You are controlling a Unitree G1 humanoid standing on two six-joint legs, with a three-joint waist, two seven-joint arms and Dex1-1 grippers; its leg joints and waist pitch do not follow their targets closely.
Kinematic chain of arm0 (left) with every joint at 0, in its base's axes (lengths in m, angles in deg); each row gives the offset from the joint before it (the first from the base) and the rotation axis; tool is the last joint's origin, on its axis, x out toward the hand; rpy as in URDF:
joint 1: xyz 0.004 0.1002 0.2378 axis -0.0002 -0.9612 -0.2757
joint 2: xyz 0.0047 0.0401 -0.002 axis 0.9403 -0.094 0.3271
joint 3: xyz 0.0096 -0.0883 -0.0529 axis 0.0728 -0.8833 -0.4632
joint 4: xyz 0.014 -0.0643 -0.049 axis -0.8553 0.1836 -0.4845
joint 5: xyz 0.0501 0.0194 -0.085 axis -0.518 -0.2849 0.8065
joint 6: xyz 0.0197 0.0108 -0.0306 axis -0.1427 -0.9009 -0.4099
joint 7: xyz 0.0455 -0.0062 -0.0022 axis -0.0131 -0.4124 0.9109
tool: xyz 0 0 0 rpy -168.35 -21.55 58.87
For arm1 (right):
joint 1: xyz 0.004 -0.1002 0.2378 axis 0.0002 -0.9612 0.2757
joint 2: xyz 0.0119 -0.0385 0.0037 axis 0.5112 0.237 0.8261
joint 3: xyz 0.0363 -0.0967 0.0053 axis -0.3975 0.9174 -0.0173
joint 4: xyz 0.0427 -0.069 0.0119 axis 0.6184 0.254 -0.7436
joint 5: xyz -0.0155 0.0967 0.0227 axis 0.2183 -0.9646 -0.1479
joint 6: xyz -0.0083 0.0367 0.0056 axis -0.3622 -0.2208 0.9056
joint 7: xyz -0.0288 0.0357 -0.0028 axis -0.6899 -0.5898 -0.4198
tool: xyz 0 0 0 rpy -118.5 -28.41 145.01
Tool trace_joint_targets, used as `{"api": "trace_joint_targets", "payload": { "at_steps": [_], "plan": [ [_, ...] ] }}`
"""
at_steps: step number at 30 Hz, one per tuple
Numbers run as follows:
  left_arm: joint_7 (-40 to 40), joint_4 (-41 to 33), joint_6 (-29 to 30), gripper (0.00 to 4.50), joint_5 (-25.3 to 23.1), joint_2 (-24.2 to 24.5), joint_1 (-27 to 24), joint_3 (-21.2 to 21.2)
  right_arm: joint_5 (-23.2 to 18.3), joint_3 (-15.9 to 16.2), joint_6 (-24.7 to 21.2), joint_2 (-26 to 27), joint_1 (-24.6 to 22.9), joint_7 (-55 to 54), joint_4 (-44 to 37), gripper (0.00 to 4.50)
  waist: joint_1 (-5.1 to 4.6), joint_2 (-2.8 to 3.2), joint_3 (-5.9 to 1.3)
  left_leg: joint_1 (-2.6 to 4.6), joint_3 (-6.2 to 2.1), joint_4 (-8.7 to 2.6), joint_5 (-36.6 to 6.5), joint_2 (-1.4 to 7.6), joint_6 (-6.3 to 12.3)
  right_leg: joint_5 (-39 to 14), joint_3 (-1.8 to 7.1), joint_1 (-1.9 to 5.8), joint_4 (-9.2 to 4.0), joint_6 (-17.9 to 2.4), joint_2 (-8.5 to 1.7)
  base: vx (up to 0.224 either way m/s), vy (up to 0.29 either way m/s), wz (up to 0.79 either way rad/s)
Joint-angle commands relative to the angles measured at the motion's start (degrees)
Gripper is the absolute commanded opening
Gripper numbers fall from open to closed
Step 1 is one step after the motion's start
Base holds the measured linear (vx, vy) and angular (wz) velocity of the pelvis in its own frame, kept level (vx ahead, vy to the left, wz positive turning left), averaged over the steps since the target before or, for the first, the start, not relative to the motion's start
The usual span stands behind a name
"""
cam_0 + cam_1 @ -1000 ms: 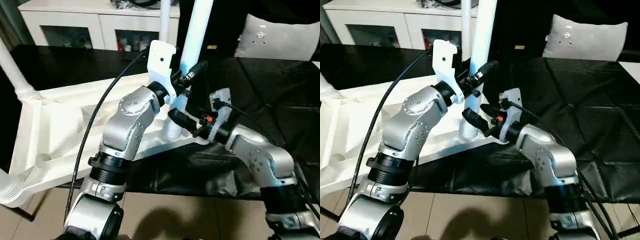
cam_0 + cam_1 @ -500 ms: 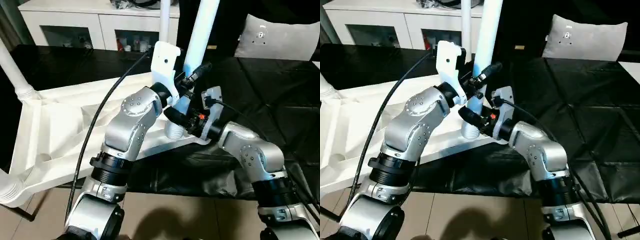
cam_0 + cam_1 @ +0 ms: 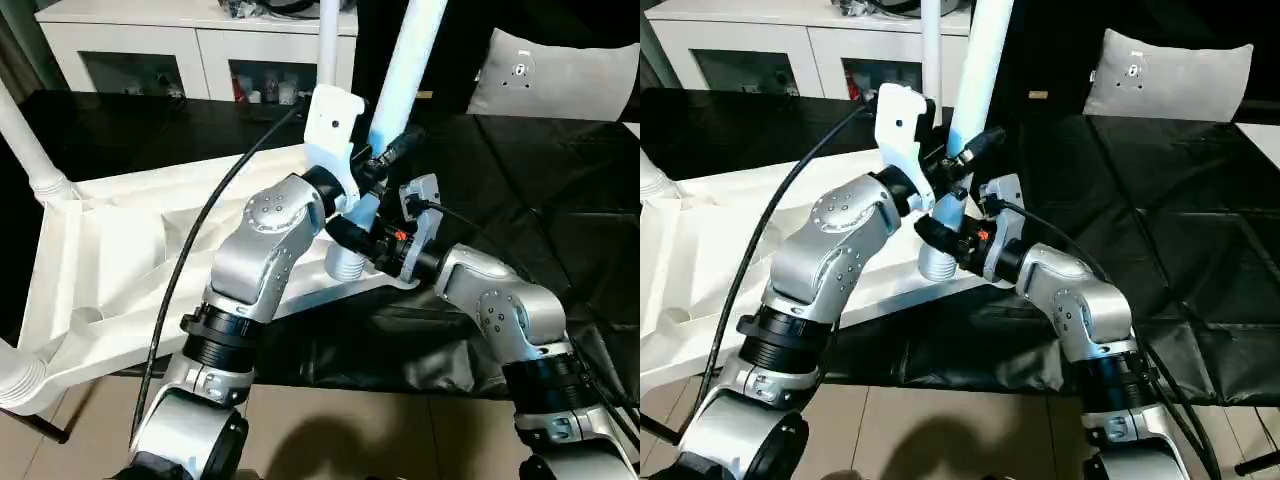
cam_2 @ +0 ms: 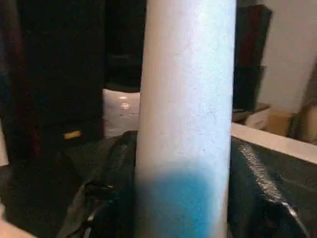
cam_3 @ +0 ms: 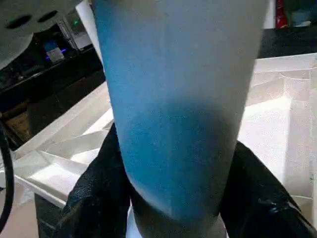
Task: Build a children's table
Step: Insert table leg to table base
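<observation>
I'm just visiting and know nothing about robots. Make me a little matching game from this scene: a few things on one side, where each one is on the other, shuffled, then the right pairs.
Things:
1. leg
2. tabletop
3. cabinet
4. grey cushion

Places:
A. lying underside up on the black table
B. at the back, glass doors, behind the black table
C. standing in the near corner socket, between both end effectors
D. at the far right, beyond the black cloth

Pairs: 1-C, 2-A, 3-B, 4-D
</observation>
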Motion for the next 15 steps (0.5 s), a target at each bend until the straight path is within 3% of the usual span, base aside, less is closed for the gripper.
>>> {"api": "trace_joint_targets", "payload": {
  "at_steps": [1,6,9,15],
  "plan": [
    [3.17,-3.23,1.13,2.71,2.12,-0.28,-0.61,1.66,0.04,-2.22,0.53,-0.49,0.15,-0.69,0.49,1.94,-0.08,-0.40,-4.78,-0.67,-0.27,-3.93,0.42,1.17,2.62,-15.12,3.70,4.95,-3.72,-3.32,-3.56,0.000,0.000,0.00],
    [7.50,-6.90,1.60,3.04,5.61,-0.36,-2.02,2.55,1.12,-2.34,2.32,-0.29,0.14,-1.19,1.17,1.90,-0.17,-0.47,-4.68,-0.82,-0.15,-3.93,0.14,1.07,2.50,-15.25,3.73,5.06,-3.67,-4.04,-3.62,0.000,0.000,0.00],
    [9.21,-8.41,2.26,3.34,7.17,-0.35,-2.59,2.84,1.87,-2.66,4.27,0.27,0.24,-2.11,1.22,1.89,-0.28,-0.31,-4.56,-0.62,-0.08,-3.99,-1.04,1.01,2.35,-17.05,3.66,4.93,-4.07,-3.21,-3.44,0.000,0.000,0.00],
    [9.25,-9.36,2.40,3.80,8.80,-1.11,-3.09,1.22,2.25,-3.32,3.82,0.06,0.75,-2.57,2.15,1.89,-0.27,-0.39,-4.63,-0.68,-0.07,-3.96,-0.68,0.98,2.20,-16.23,3.70,5.03,-3.93,-3.27,-3.33,0.000,0.000,0.00]
  ]
}}
